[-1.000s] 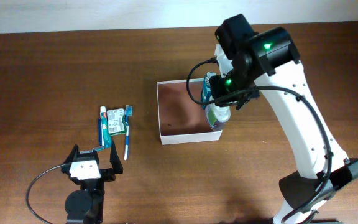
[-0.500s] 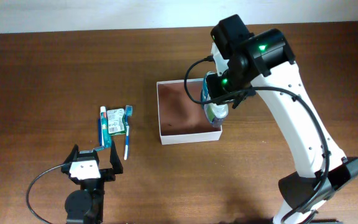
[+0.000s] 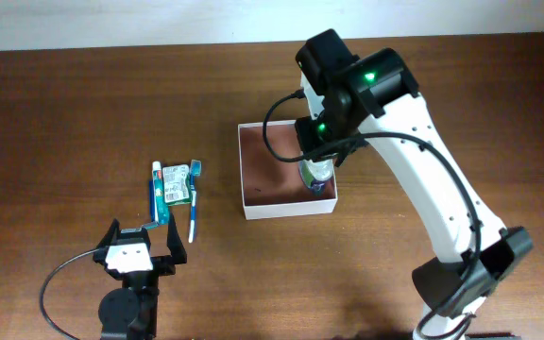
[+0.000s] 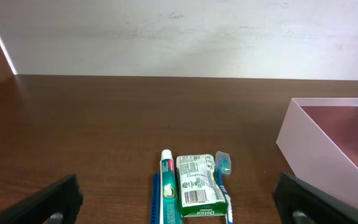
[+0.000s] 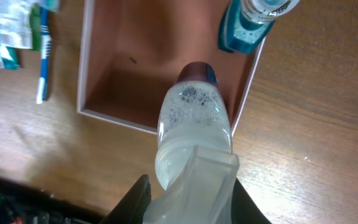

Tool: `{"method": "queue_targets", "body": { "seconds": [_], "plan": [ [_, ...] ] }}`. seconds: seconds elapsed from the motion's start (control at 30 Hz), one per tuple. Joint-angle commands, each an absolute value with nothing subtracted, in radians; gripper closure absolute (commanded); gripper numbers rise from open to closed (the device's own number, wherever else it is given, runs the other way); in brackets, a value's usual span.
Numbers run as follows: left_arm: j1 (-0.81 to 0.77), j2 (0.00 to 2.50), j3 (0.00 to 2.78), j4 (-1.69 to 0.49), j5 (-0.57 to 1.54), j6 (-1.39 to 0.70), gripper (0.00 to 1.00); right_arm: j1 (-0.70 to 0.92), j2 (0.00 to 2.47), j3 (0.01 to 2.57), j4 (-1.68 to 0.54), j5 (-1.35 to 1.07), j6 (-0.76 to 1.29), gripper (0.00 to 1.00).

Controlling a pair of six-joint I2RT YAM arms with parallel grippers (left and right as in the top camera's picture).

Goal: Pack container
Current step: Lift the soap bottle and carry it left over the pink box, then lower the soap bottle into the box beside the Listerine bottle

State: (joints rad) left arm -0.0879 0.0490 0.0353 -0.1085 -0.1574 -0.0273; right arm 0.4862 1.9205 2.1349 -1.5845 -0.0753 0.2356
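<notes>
The container (image 3: 286, 209), a shallow white-walled box with a reddish-brown floor, sits mid-table. It also shows in the right wrist view (image 5: 84, 62) and the left wrist view (image 4: 316, 146). My right gripper (image 3: 316, 168) is shut on a clear bottle (image 5: 192, 118) of foamy whitish liquid with a white cap. It holds the bottle cap-up over the container's right front part. A blue bottle (image 5: 246, 26) lies inside against the right wall. My left gripper (image 3: 141, 251) is open and empty near the front left.
A toothpaste tube (image 4: 166, 190), a green soap packet (image 4: 197, 186) and two blue toothbrushes (image 4: 224, 177) lie together on the wooden table (image 3: 83, 113), just beyond my left gripper (image 4: 179, 210) and left of the container.
My right arm has moved left with the clear bottle, from over the container's right wall to over its inside. The left arm has not moved.
</notes>
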Motion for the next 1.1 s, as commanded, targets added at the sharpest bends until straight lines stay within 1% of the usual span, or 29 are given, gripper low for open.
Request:
{"method": "queue_targets", "body": {
  "seconds": [0.0,0.2,0.53,1.07],
  "plan": [
    [-0.082,0.049,0.027,-0.105,-0.162,-0.03,0.0,0.492,1.932,2.13,-1.578,-0.031,0.244,0.76],
    [-0.082,0.049,0.027,-0.105,-0.162,-0.03,0.0,0.492,1.943,2.13,-1.577,0.002,0.292,0.76],
    [-0.082,0.049,0.027,-0.105,-0.162,-0.03,0.0,0.491,1.987,2.13,-1.578,0.007,0.302,0.76],
    [-0.082,0.049,0.027,-0.105,-0.162,-0.03,0.0,0.491,2.007,2.13,-1.548,0.012,0.412,0.76]
  ]
}}
